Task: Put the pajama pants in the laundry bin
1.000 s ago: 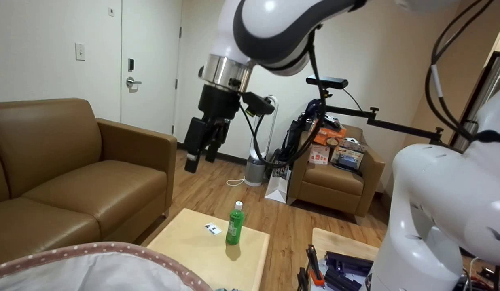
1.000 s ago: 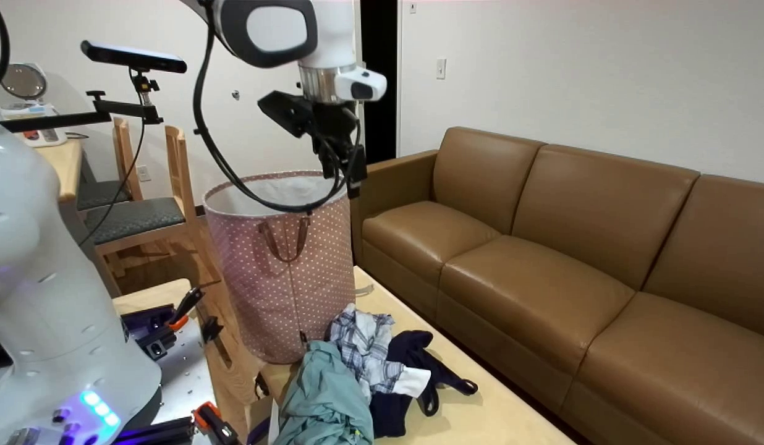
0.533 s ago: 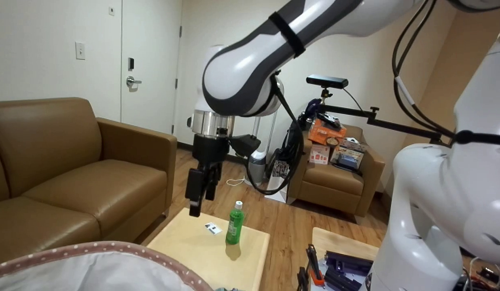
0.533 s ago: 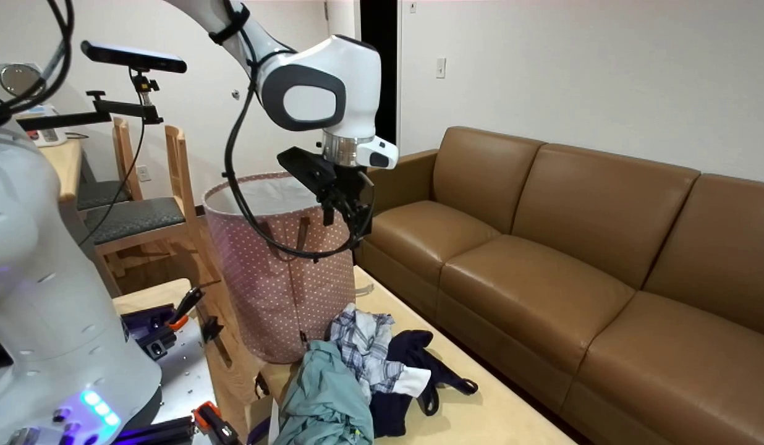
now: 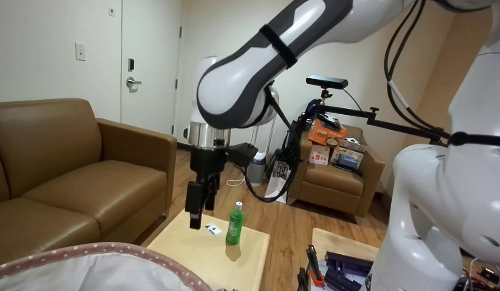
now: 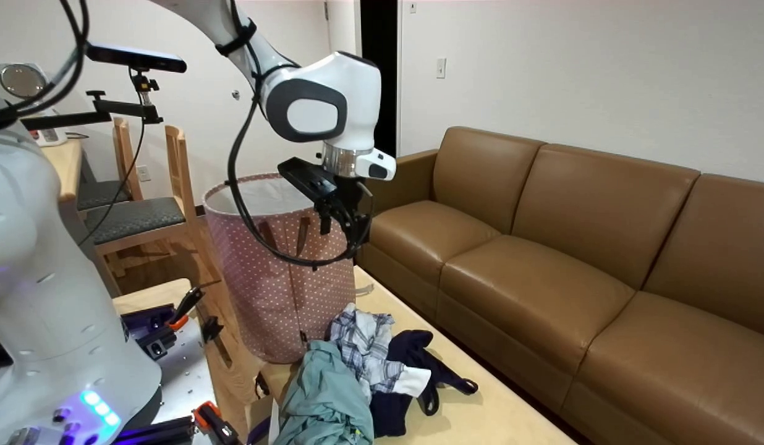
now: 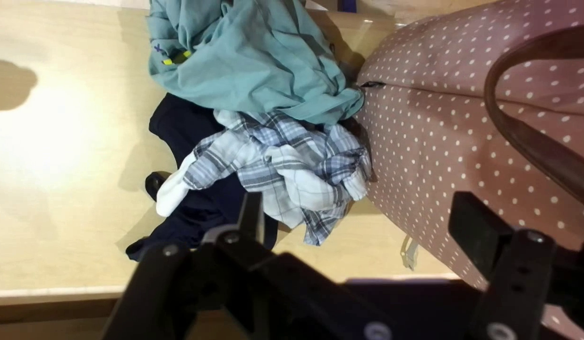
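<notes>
The plaid blue-and-white cloth, which looks like the pajama pants, lies crumpled on the table in an exterior view (image 6: 362, 346) and in the wrist view (image 7: 292, 165). The pink polka-dot laundry bin (image 6: 271, 290) stands upright against the pile; its rim shows in an exterior view (image 5: 112, 245) and its wall in the wrist view (image 7: 424, 141). My gripper (image 7: 360, 210) is open and empty, pointing down above the table, apart from the cloth. It also shows in both exterior views (image 5: 202, 214) (image 6: 343, 232), beside the bin's upper wall.
A teal garment (image 6: 326, 395) and a navy garment (image 6: 391, 414) touch the plaid cloth. A green bottle (image 5: 235, 227) stands on the wooden table (image 5: 193, 250). A brown sofa (image 6: 512, 259) runs along the table. The bin's brown handle (image 7: 533, 141) hangs near my gripper.
My gripper has come down from about the bin's rim height to lower beside its wall, mostly in the first half second. The clothes and the bin have not moved.
</notes>
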